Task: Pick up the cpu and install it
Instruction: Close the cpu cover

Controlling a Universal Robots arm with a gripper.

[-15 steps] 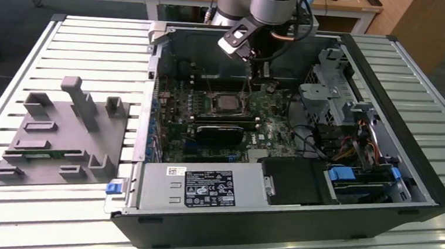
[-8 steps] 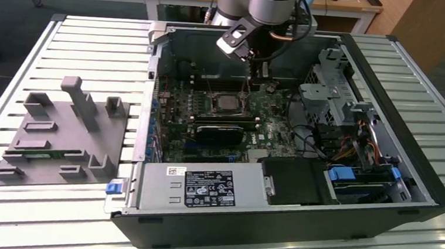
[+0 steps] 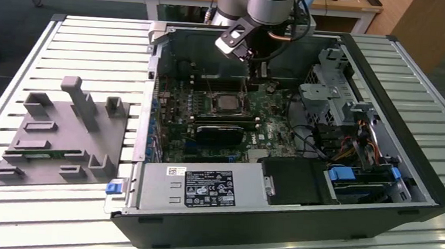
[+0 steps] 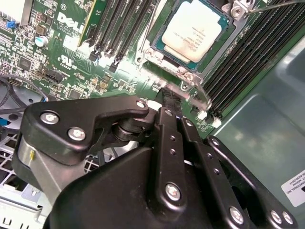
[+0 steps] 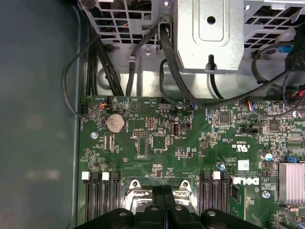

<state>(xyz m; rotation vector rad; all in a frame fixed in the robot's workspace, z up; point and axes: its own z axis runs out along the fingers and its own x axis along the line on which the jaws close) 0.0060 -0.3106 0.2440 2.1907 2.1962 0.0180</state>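
We are looking down into an open computer case (image 3: 407, 172) lying on the slatted surface (image 3: 95, 39). The arm (image 3: 270, 4) is reaching in over the far end of the motherboard (image 5: 157, 143). The cpu (image 4: 193, 31) is lying flat in its socket (image 4: 148, 53) between the banks of memory slots (image 4: 238, 62), silvery lid facing up and square to the metal frame around it. We are not able to tell whether that frame is clamped down.

In both wrist views the jaws are closed together with nothing showing between them. They are hanging close over the board just beside the socket's edge and are not touching the chip.

We are judging the cpu to be light, thin and stiff. Its smooth metal lid is likely offering little friction. Its underside contacts and the socket pins are looking like the fragile part, so any tilt or sideways drag is risking damage. The sensible hold is a light pinch on two opposite edges of the pale carrier, keeping it level. Seated as it is, the frame is leaving very little of those edges exposed.
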